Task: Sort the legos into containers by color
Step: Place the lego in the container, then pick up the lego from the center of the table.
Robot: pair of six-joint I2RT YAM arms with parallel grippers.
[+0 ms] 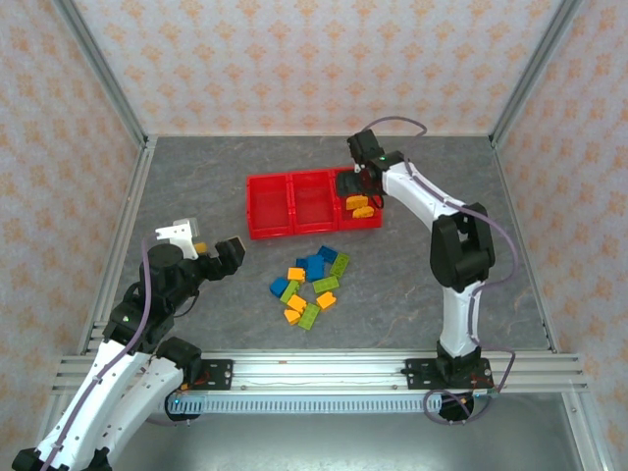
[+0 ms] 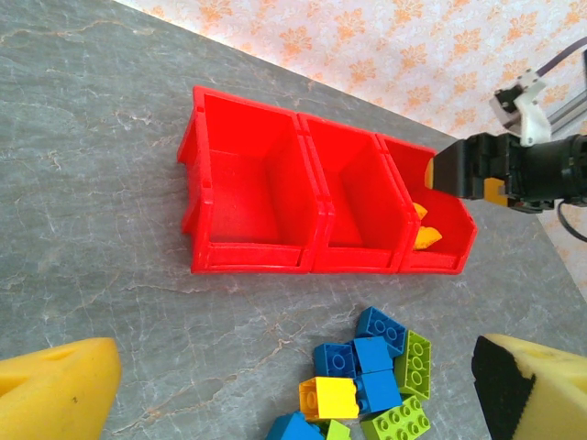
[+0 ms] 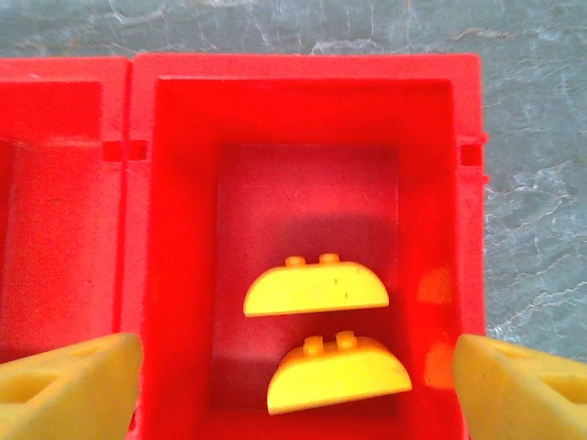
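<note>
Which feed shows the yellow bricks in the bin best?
Right wrist: it looks straight down on both yellow bricks, whole, studs visible. Top external shows them small in the right-hand bin; left wrist catches slivers behind the bin's wall.

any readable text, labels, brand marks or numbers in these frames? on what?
None readable.
No label or number on the red bins.
Studs on the loose bricks and on the two yellow bricks inside a bin are too small or blurred to show any mark.
The wallpaper is pattern only.
</note>
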